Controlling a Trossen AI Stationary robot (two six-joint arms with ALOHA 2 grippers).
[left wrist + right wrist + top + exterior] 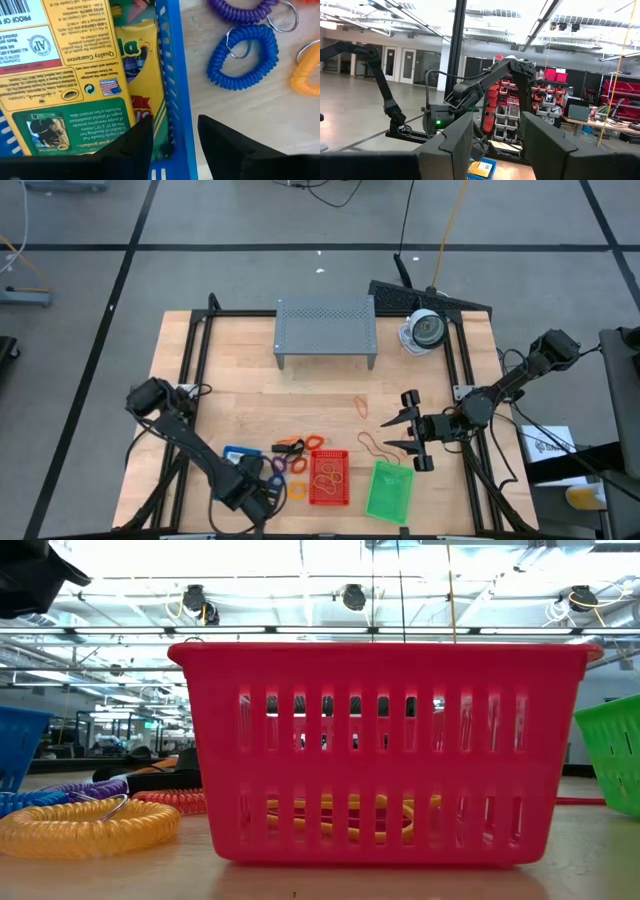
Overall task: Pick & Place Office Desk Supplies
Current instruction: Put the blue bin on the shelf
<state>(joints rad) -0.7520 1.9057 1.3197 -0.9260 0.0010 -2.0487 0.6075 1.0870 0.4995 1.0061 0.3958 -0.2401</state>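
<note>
Left gripper (172, 137) part-open, straddling the right wall of the blue plastic mesh tray (172, 107) holding two yellow-and-green crayon boxes (60, 65) at the near edge. Right gripper (404, 432) part-open, empty, above bare wood right of centre. Three trays: blue, red (329, 478), green (389, 490).

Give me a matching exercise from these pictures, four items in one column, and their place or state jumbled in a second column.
1. crayon boxes
2. yellow rubber bands
3. green tray
4. right tool

A. inside the red tray
B. open, above the table
C. inside the blue tray
D. on the red tray's right in the high view

Pairs: 1-C, 2-A, 3-D, 4-B
</note>
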